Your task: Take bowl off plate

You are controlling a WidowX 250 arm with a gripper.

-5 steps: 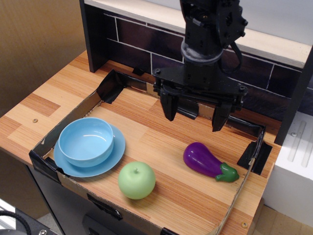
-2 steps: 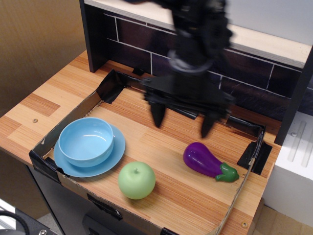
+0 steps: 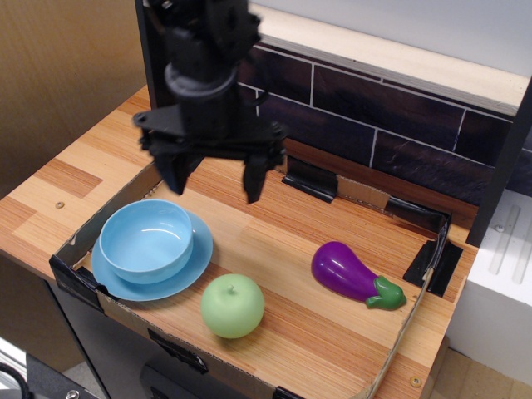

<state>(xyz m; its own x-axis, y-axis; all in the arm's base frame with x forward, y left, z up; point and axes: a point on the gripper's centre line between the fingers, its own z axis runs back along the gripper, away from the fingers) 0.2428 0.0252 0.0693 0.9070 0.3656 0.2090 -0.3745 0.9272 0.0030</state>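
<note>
The light-blue deep bowl (image 3: 147,239) sits on the flat light-blue plate (image 3: 189,268) at the front left of the wooden tray area. My black gripper (image 3: 213,183) hangs above the table just behind and to the right of the bowl, apart from it. Its two fingers point down and stand wide apart, with nothing between them.
A green apple (image 3: 233,306) lies just right of the plate near the front edge. A purple eggplant (image 3: 355,274) lies at the right. A low cardboard rim (image 3: 76,274) taped in black borders the area. A dark brick back wall (image 3: 374,125) stands behind.
My gripper has swept left from above the middle-right of the table to a spot just behind the bowl, still open. The bowl, plate, apple and eggplant have not moved.
</note>
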